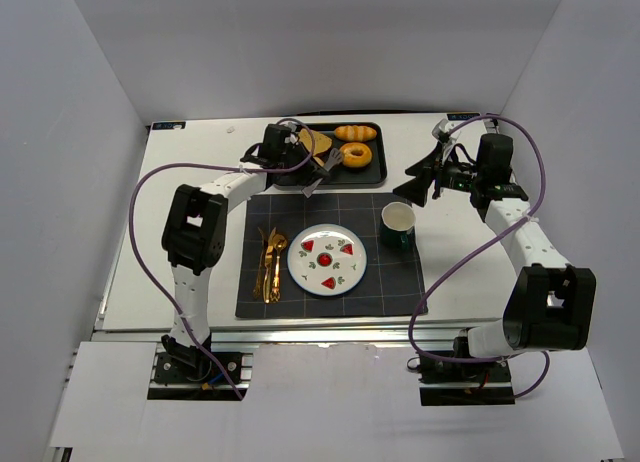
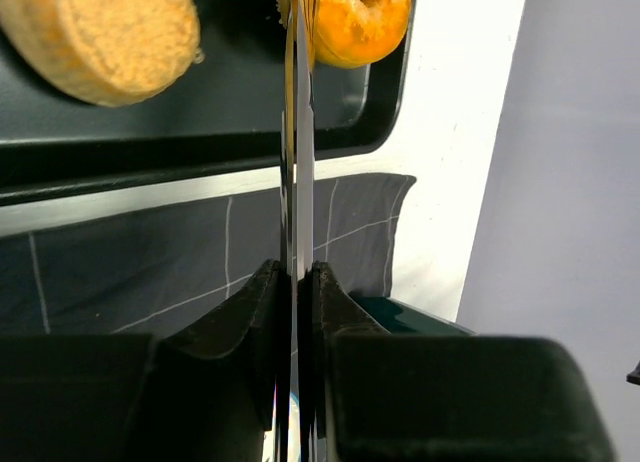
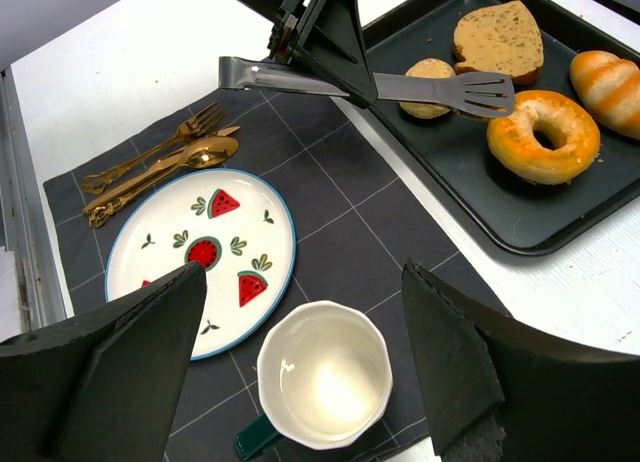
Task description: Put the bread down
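A: What are our left jaws doing?
B: They are squeezing tight on the tongs (image 2: pixel 297 162), gripping partway along the handle, so the two blades are pressing flat together.
A: And where are the tongs pointing?
B: They are reaching out over the tray (image 3: pixel 450 187) at the far side of the worktop (image 3: pixel 120 72). From the right wrist we are seeing the slotted head hanging between the bun (image 3: pixel 428 67) and the bagel (image 3: pixel 515 142), with the handle crossing in front of the bun. From the left wrist the tip is lining up with the bagel's edge, and we cannot tell whether it is touching.
A: Where is the bread lying?
B: All of it is sitting in the tray. The slice (image 3: pixel 498 39) and the bun are lying in the left half, the bun nearer to us. The bagel and the roll (image 3: pixel 605 77) are lying in the right half, the roll behind the bagel.
A: And our right jaws?
B: They are standing wide apart, holding nothing, and hovering over the cup (image 3: pixel 325 377).
A: What are we seeing on the mat (image 3: pixel 350 232)?
B: The plate (image 3: pixel 160 272) is lying in the middle, the cup is standing just beside it on the right, and the gold cutlery (image 3: pixel 150 172) is lying along its left.
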